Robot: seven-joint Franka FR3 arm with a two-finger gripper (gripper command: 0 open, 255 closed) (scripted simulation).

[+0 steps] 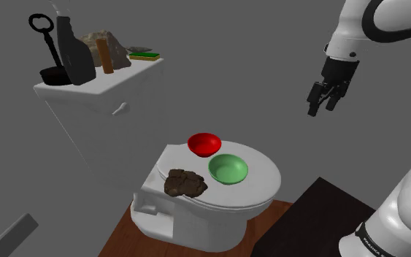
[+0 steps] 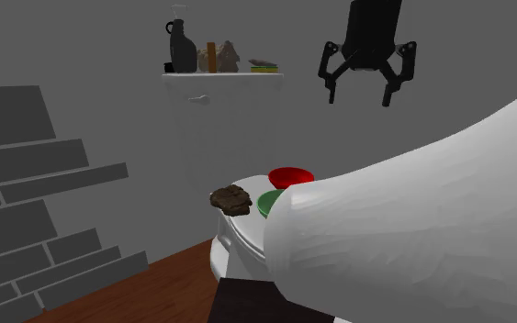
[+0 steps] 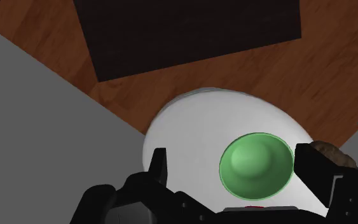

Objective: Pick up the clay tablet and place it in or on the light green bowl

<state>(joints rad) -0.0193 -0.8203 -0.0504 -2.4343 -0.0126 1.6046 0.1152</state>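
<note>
Pincer [image 2: 358, 94] gapes empty; in second exterior view, arm [image 2: 412, 220] covers half the green bowl [image 2: 267, 204].

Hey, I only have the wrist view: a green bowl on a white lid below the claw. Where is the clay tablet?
Observer: The brown lumpy clay tablet lies on the white toilet lid, just to the shoulder view's left of the light green bowl.
Operator: How high is the claw?
Observer: The black claw hangs well above the lid, open and empty.
Operator: Anything else near the bowl?
Observer: A round red bowl sits on the lid beside the green one, on the side toward the white tank.
</note>
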